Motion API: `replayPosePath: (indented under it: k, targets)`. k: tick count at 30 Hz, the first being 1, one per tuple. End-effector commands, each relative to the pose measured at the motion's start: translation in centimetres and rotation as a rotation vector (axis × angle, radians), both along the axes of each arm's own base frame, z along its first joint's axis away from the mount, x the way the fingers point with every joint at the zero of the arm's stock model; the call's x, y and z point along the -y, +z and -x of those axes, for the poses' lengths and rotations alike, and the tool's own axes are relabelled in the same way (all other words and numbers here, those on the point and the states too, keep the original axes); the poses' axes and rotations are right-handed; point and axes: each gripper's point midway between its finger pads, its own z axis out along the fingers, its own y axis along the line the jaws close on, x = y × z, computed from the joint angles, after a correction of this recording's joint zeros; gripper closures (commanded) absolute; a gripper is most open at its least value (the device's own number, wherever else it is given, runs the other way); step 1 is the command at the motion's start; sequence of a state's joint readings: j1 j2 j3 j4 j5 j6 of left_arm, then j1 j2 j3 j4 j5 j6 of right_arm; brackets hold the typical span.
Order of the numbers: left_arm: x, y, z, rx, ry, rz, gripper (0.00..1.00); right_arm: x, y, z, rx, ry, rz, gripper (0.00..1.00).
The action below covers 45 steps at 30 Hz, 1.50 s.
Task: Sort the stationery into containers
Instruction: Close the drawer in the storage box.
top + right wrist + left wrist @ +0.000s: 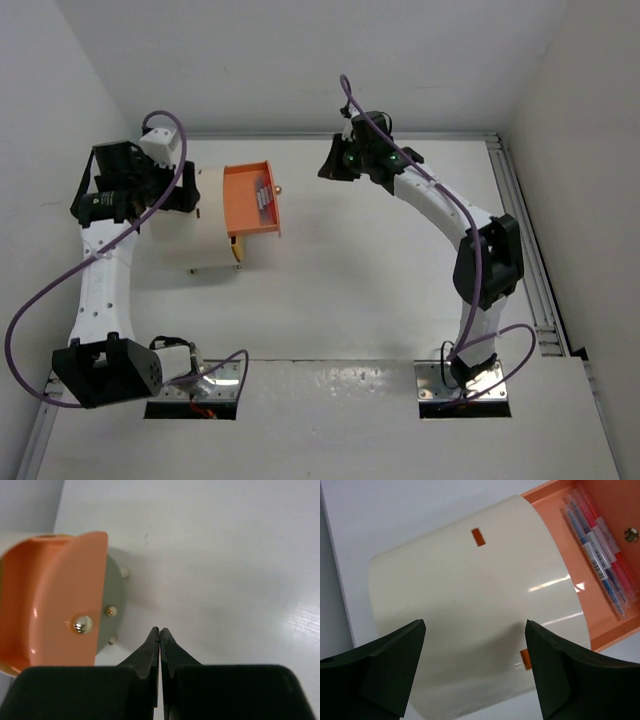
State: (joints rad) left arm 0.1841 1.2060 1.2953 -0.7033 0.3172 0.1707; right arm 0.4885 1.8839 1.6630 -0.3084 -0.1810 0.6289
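The cream-white drum cabinet [212, 220] stands at the left of the table, with one orange drawer [250, 200] pulled out to the right. Thin pink and blue pens [600, 555] lie in this drawer [600, 625]; they also show in the top view [263, 195]. My left gripper [475, 630] is open and empty, its jaws spread wide over the drum's [470, 600] curved side; I cannot tell if they touch it. My right gripper [159, 630] is shut and empty, just right of the drawer's curved front [60, 590] and its brass knob [82, 625]. No highlighters or rolls are in view.
Smaller brass knobs [110, 611] show on the cabinet behind the drawer front. A yellow-orange part [237, 250] sticks out below the open drawer. A metal rail [522, 230] runs along the table's right edge. White walls close off the back and sides.
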Motion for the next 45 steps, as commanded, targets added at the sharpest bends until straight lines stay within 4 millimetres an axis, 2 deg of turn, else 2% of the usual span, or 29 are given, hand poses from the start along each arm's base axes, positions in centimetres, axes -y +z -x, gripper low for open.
replayPosePath:
  k: [1, 4, 5, 8, 9, 13, 17, 20, 33, 45]
  targets:
    - [-2.8, 4.0, 1.0, 0.085, 0.095, 0.008, 0.13, -1.5, 0.7, 1.2, 0.022, 0.068, -0.012, 1.0]
    - [-5.0, 5.5, 1.4, 0.122, 0.148, 0.016, 0.13, -1.7, -0.1, 1.4, 0.011, 0.078, 0.0, 1.0]
    - [-5.1, 6.3, 1.5, 0.138, 0.131, 0.018, 0.13, -1.8, -0.4, 1.5, 0.004, 0.08, 0.0, 1.0]
    - [-6.1, 6.0, 1.6, 0.101, 0.122, 0.031, 0.12, -1.9, -1.3, 1.6, -0.012, 0.088, 0.005, 1.0]
    - [-6.6, 5.1, 1.2, 0.068, 0.117, 0.047, 0.12, -1.9, -1.6, 1.5, -0.018, 0.09, 0.004, 1.0]
    - [-7.0, 3.1, 1.8, 0.005, 0.033, 0.127, 0.12, -2.7, -2.0, 1.8, -0.038, 0.12, -0.015, 1.0]
    - [-6.9, 0.7, 1.8, -0.052, -0.015, 0.208, 0.12, -4.8, -1.6, 2.4, -0.028, 0.179, -0.045, 1.0]
    - [-6.9, -0.4, 2.1, -0.074, -0.042, 0.267, 0.12, -6.5, -1.4, 2.7, -0.02, 0.213, -0.06, 1.0]
    - [-7.2, -2.6, 2.3, -0.105, -0.041, 0.322, 0.13, -13.5, 0.2, 4.1, 0.024, 0.354, -0.139, 1.0]
    - [-6.6, -4.5, 2.6, -0.145, -0.066, 0.318, 0.13, -17.8, -1.3, 5.2, 0.047, 0.416, -0.12, 1.0]
